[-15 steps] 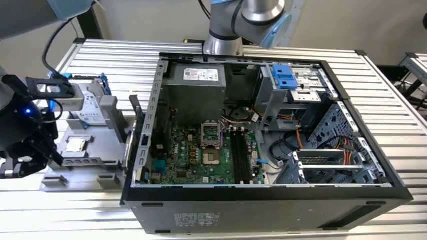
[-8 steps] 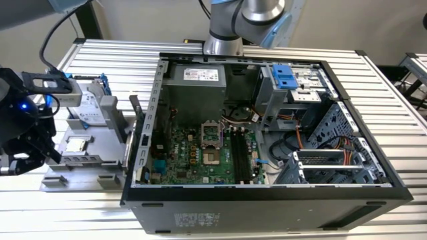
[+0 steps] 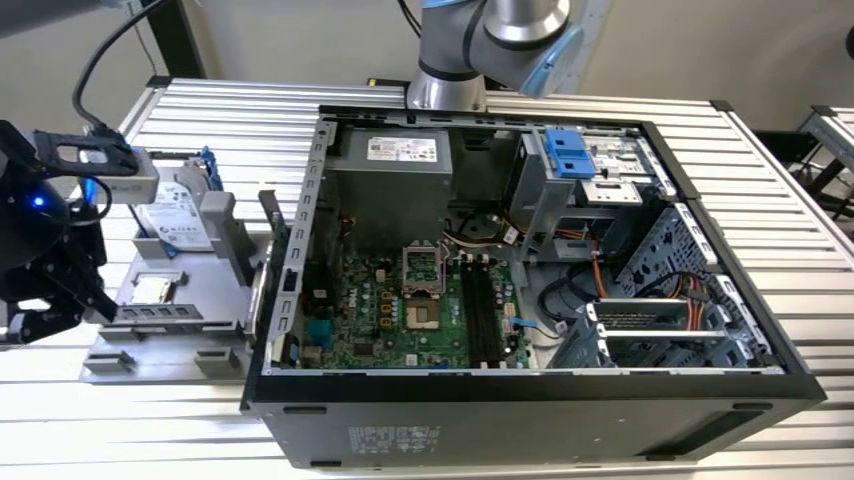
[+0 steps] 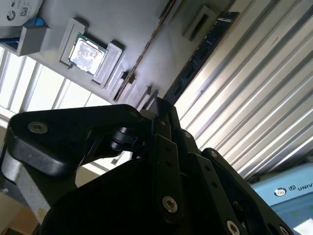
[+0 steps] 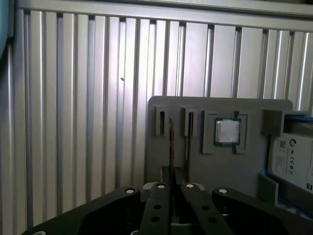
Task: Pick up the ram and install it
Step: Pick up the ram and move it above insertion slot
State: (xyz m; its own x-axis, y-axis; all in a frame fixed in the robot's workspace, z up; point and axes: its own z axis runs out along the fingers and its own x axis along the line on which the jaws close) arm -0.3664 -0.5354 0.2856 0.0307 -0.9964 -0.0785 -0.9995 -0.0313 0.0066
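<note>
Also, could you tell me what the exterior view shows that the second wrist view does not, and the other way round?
Exterior view's own: the open computer case with its motherboard, and the arm's base. Second wrist view's own: the ram's flat side, and the gripper's linkage from close up. Shared: the grey tray, the processor seated in it, and the slatted table.

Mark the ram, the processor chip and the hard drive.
ram [image 4: 199, 58], second wrist view, middle of its long edge.
processor chip [image 5: 227, 131], first wrist view, centre of its silver lid.
hard drive [image 3: 174, 215], exterior view, its labelled face.
</note>
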